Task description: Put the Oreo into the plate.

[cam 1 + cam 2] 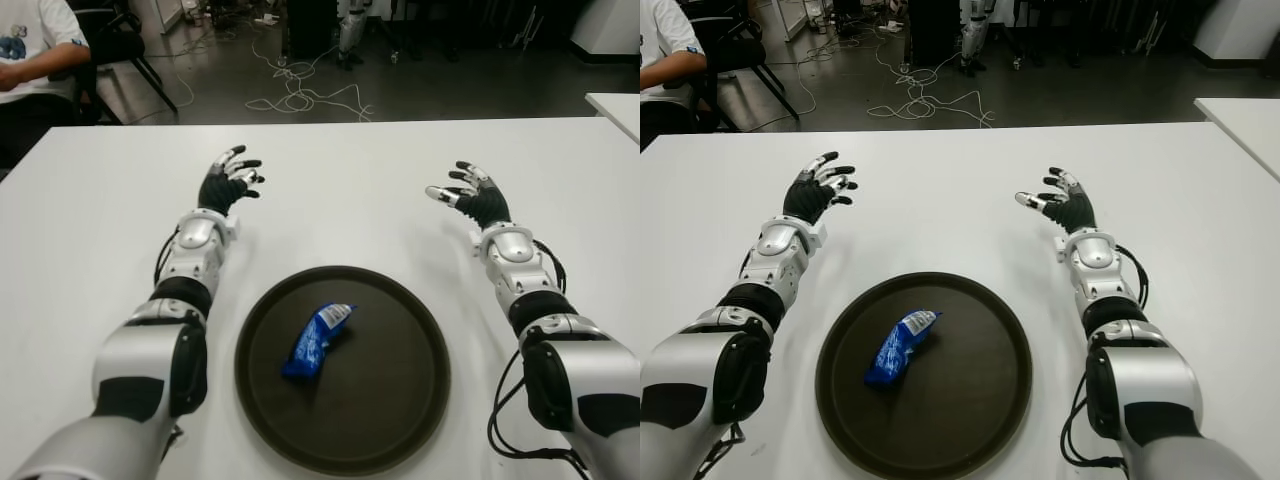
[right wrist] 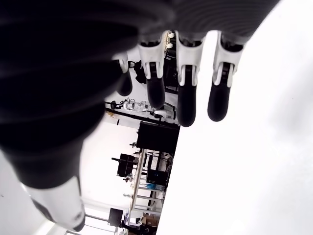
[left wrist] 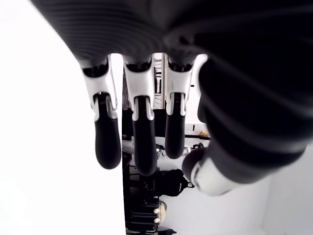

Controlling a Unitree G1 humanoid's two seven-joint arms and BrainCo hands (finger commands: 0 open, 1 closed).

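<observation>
A blue Oreo packet (image 1: 317, 340) lies inside the round dark plate (image 1: 400, 400), a little left of its middle, near the table's front edge. My left hand (image 1: 232, 180) is out over the white table beyond the plate's left side, fingers spread and holding nothing. My right hand (image 1: 466, 194) is beyond the plate's right side, its fingers (image 2: 187, 93) likewise relaxed and empty. Both hands are well apart from the plate and the packet.
The white table (image 1: 340, 190) stretches wide around the plate. A seated person (image 1: 30, 50) is at the far left corner beside a chair. Cables lie on the floor behind the table. Another white table's corner (image 1: 618, 105) shows at the far right.
</observation>
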